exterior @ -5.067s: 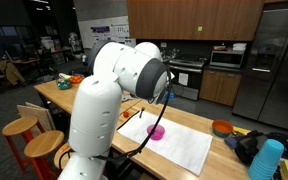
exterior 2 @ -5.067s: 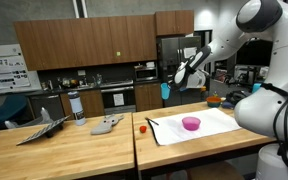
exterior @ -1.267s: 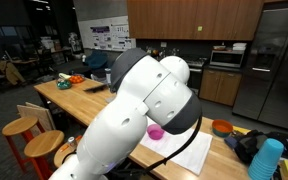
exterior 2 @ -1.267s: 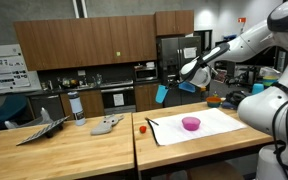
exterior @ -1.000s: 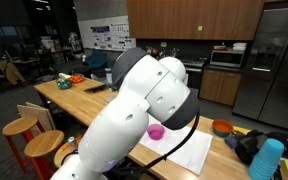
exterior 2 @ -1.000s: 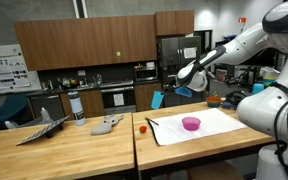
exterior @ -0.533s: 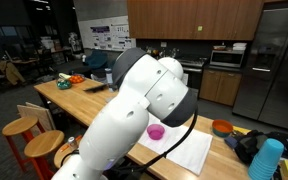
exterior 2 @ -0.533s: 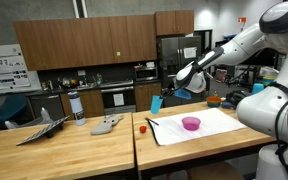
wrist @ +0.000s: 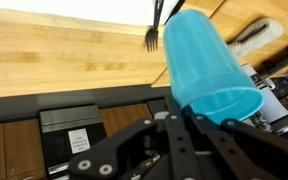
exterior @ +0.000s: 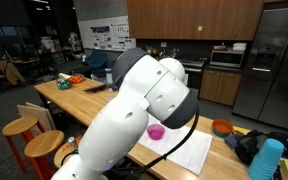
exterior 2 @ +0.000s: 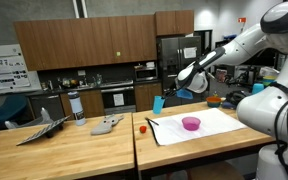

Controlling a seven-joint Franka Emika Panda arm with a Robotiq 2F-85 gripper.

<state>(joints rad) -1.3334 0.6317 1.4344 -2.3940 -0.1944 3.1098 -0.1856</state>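
At the left of an exterior view, your table (exterior 2: 84, 150) carries a tall grey cylinder (exterior 2: 77, 107) and a flat grey thing (exterior 2: 106, 125). A small red thing (exterior 2: 141, 127) lies nearer the middle. Just right of that, you hold the blue cup (exterior 2: 158, 103) in the air, clear of the wood and above the table's far side. It hangs left of the white mat (exterior 2: 212, 131), on which the pink bowl (exterior 2: 191, 123) stands. Your fingers (wrist: 149, 135) are closed on the cup. In the wrist view they clamp it at its wide rim end, so its narrower base points away from the camera. Past the cup in that view, a black fork (wrist: 154, 30) lies on the wood. At the right of the exterior view, your arm (exterior 2: 234, 45) reaches in from the upper corner, stretched out over the mat towards the cup. Another exterior view shows the pink bowl (exterior: 156, 132) on the mat (exterior: 189, 152), but the robot's white body hides the cup there.
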